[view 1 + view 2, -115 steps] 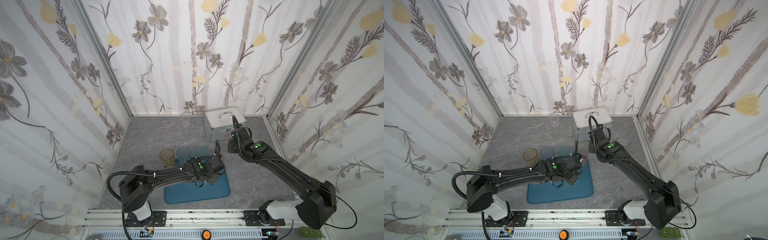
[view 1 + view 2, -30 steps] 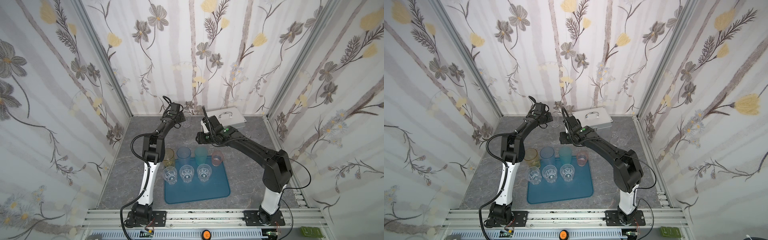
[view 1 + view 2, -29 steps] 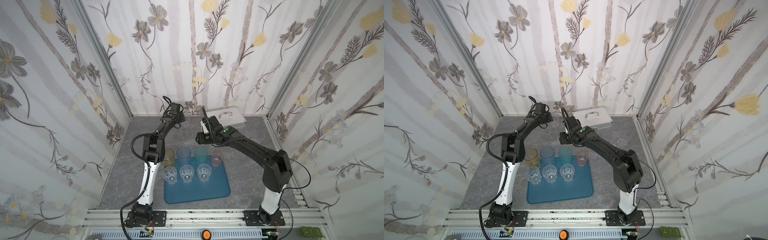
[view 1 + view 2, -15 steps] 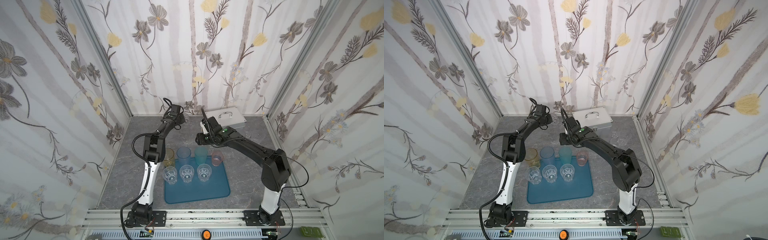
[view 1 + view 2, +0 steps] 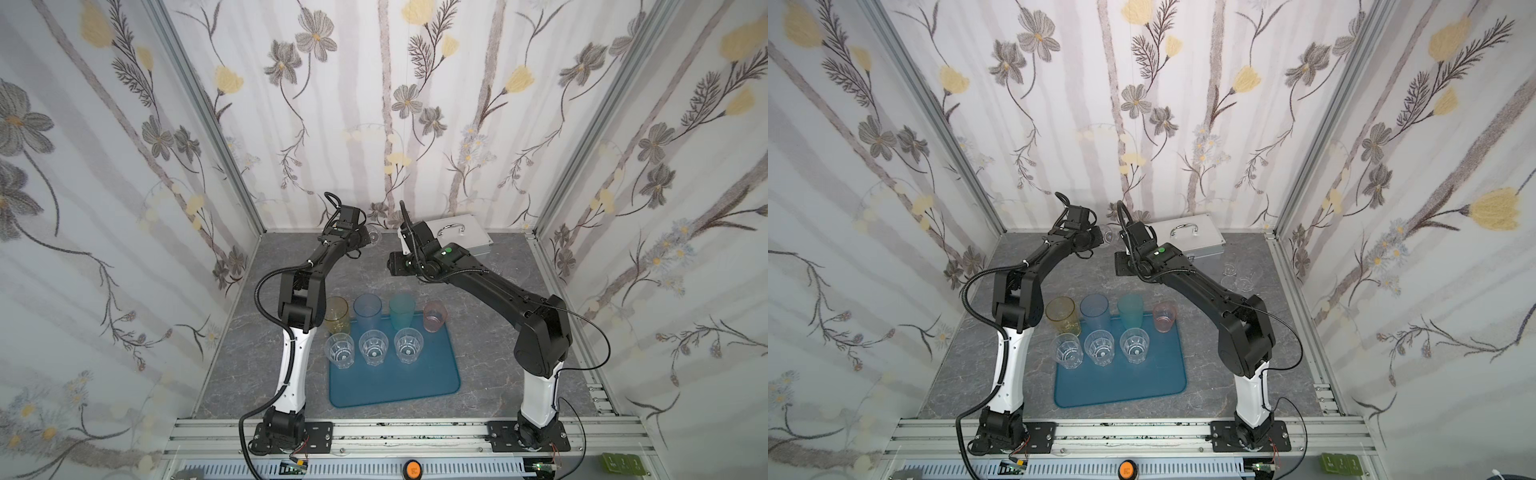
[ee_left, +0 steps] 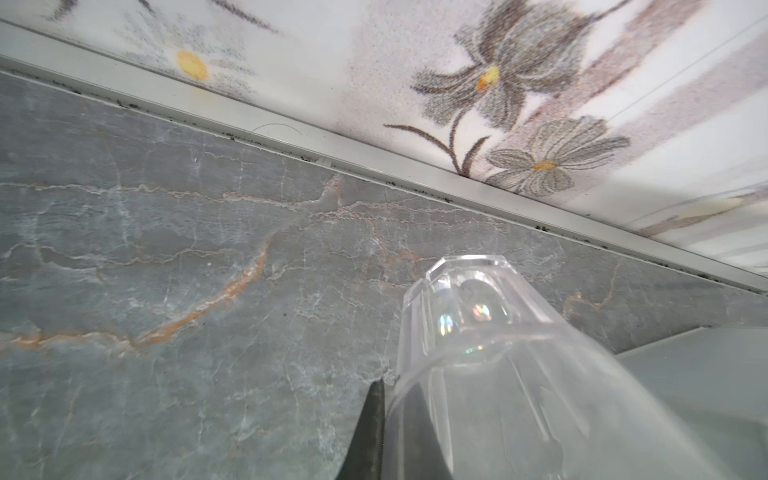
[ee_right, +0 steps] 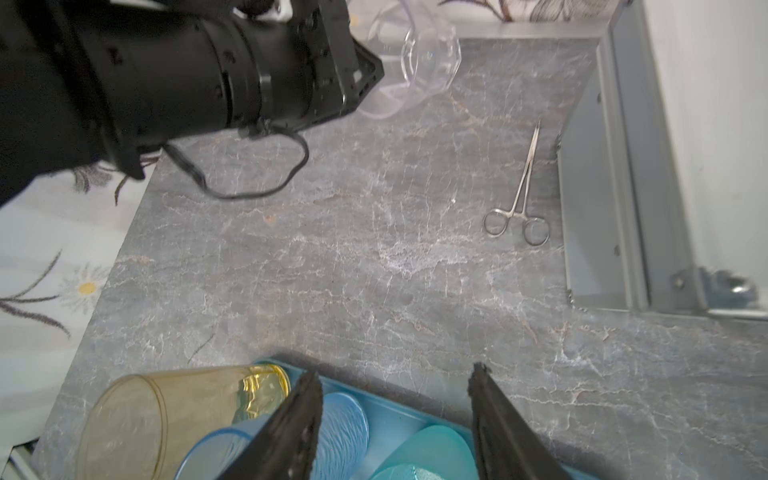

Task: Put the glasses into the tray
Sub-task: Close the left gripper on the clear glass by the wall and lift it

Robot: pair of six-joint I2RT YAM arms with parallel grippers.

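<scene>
Floral wallpaper walls in a grey marbled desk (image 5: 490, 374). Near the back wall the left tool (image 6: 390, 415) is clenched on the rim of a clear glass (image 6: 478, 332), with one finger (image 6: 371, 424) outside the wall and the other showing dark through it. In both top views it holds this glass tipped on its side, base pointing away from the tool. The right tool (image 7: 395, 411) hangs about half open, grasping nothing, above the far edge of the tray (image 5: 415, 382). Along that far edge stand the yellow glass (image 5: 337, 311) at the left corner, then the blue glass (image 5: 368, 309), teal glass (image 5: 402, 309) and pink glass (image 5: 434, 318). A clear trio (image 5: 373, 348) stands just in front of them on the tray. Forceps (image 7: 519, 195) lie on the desk beside a metal case (image 5: 457, 232).
</scene>
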